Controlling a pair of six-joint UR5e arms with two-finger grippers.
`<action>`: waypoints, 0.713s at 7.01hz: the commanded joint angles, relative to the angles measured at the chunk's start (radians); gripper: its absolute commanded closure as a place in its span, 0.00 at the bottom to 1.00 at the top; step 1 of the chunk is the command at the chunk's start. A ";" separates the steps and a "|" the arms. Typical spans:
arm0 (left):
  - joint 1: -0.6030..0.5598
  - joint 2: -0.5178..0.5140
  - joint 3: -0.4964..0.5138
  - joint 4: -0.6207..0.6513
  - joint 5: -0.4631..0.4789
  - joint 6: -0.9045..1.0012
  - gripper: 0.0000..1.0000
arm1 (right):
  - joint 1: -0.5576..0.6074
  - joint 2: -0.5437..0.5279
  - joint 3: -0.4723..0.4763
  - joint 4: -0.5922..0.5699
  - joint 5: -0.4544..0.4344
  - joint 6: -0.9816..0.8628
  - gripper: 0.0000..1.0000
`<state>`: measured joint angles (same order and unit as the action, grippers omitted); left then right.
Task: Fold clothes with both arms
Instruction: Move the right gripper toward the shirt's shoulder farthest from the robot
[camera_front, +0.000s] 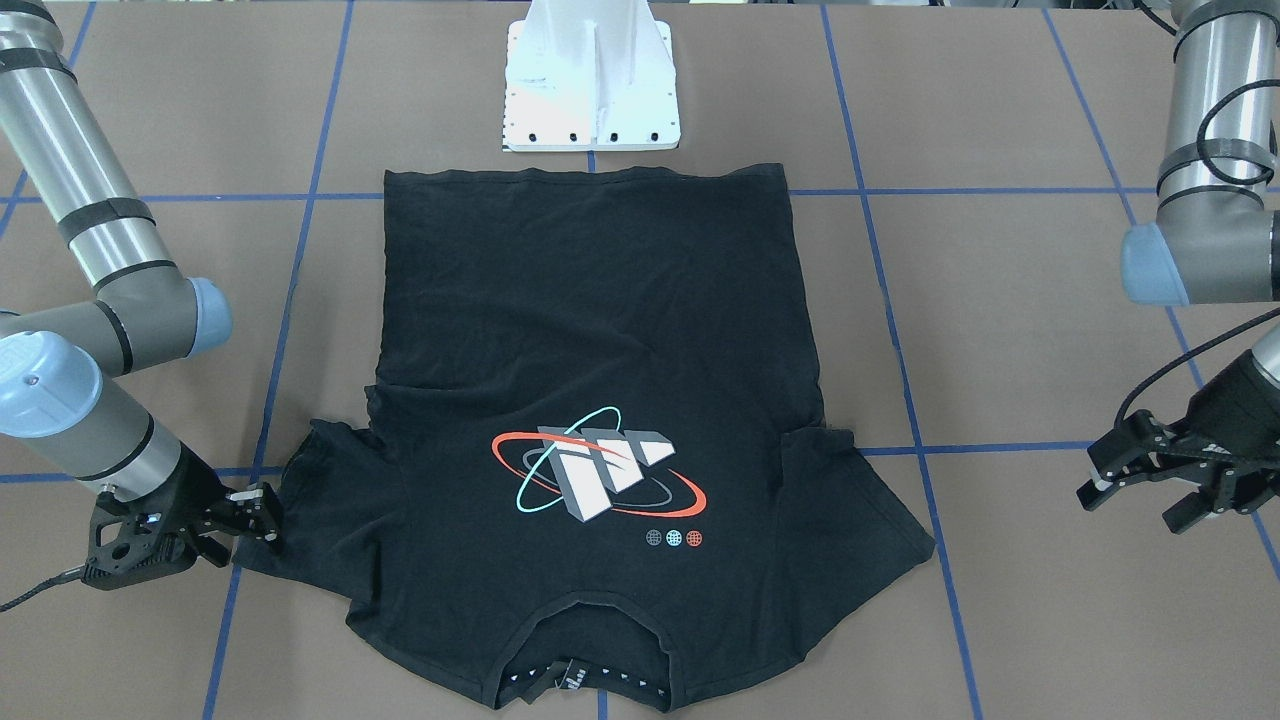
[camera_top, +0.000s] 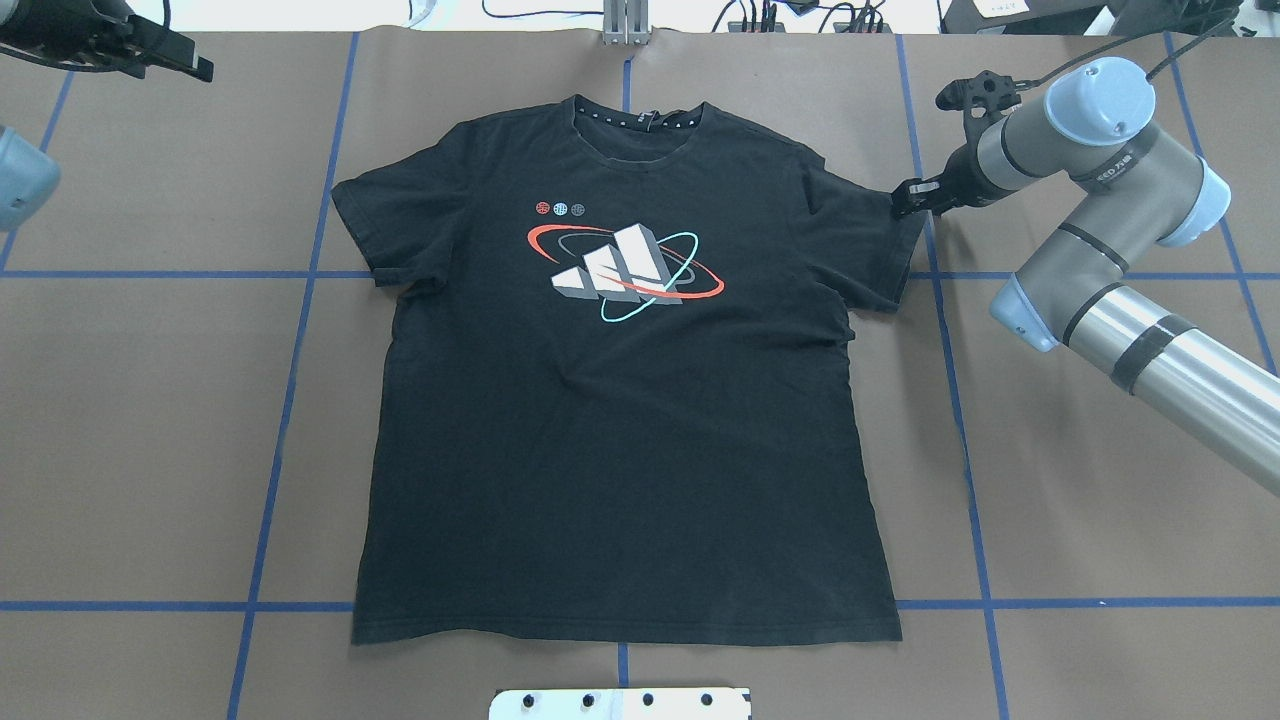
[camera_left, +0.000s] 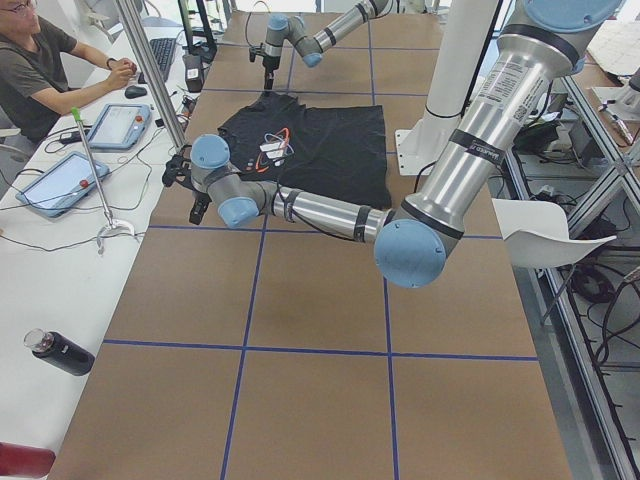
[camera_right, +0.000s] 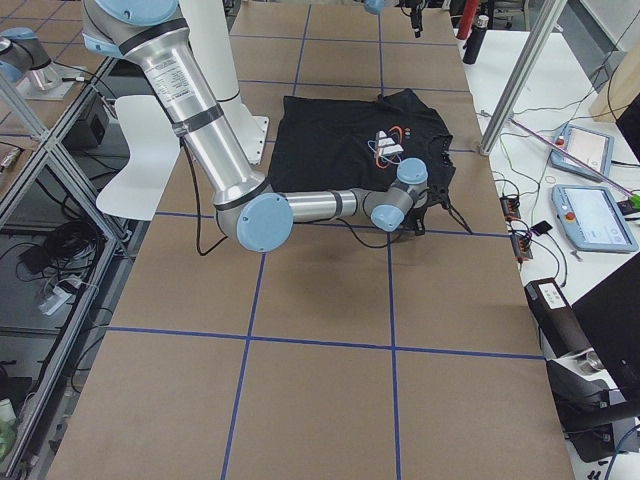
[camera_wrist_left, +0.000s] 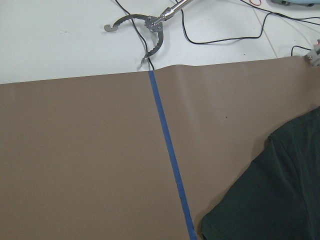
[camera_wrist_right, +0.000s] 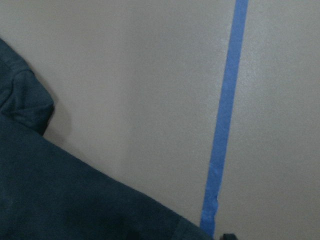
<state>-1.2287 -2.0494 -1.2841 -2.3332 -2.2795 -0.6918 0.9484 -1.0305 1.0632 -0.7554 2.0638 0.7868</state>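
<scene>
Since the T-shirt (camera_top: 620, 430) looks limp and light, I'd take its sleeve hems: left gripper (camera_front: 1130, 505) fingers spread, right gripper (camera_front: 262, 515) at one hem, fingers maybe pinching, I cannot tell.

No legible txt: wordless block logo (camera_top: 620, 268) on T-shirt (camera_top: 620, 450), tiny print on right arm (camera_top: 1110, 165) label unreadable.
</scene>
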 joint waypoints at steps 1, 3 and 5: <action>0.000 0.000 0.000 0.000 0.000 0.000 0.00 | 0.000 0.036 0.003 -0.056 -0.001 -0.001 1.00; 0.000 0.000 0.000 0.000 0.000 -0.002 0.00 | 0.004 0.041 0.012 -0.059 -0.001 0.002 1.00; 0.000 0.000 0.000 0.002 0.000 -0.002 0.01 | 0.006 0.053 0.018 -0.059 0.001 0.006 1.00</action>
<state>-1.2287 -2.0494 -1.2839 -2.3322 -2.2795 -0.6932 0.9531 -0.9830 1.0760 -0.8140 2.0635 0.7912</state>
